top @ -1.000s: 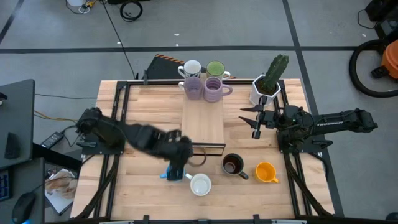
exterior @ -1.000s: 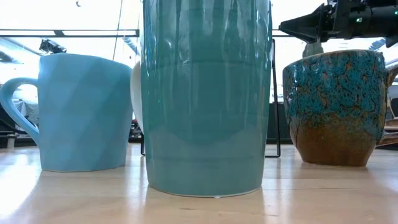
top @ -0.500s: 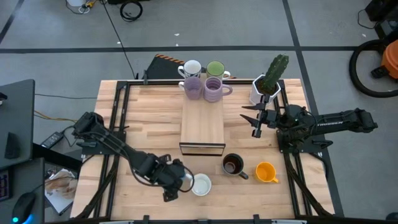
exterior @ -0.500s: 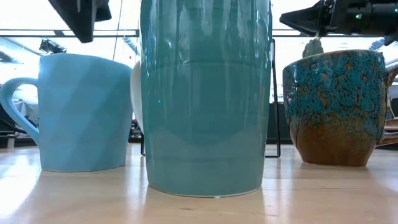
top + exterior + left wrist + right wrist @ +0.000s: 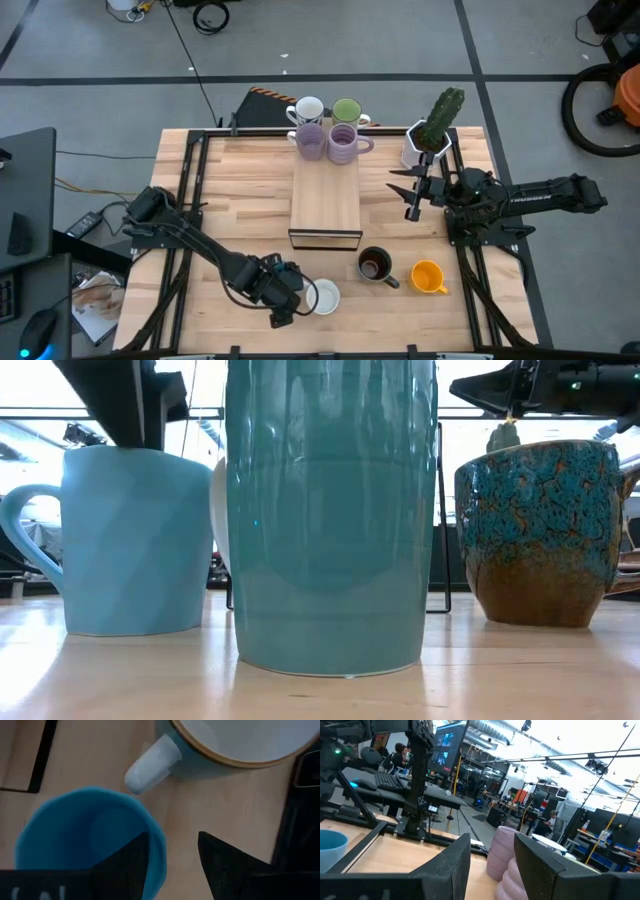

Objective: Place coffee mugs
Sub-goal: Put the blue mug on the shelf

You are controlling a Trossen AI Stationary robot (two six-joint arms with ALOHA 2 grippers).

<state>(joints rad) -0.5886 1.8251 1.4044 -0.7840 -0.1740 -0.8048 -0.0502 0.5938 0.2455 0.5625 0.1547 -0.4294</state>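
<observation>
Down at the six o'clock edge of the surface, the left gripper hangs right over the blue mug, jaws parted and straddling its rim, one finger inside and one outside, not clamped on it. Just beside it, towards three o'clock, sits a white mug, its handle pointing at the blue one. Further along towards three o'clock stand the dark brown mug and then the orange mug, apart from each other.

Up at twelve o'clock, four mugs huddle together at the far end of the wooden board: another white mug, the green mug, and two lilac mugs in front of them.

The right gripper waits at three o'clock, above the surface, jaws apart and holding nothing, just below the cactus pot.
</observation>
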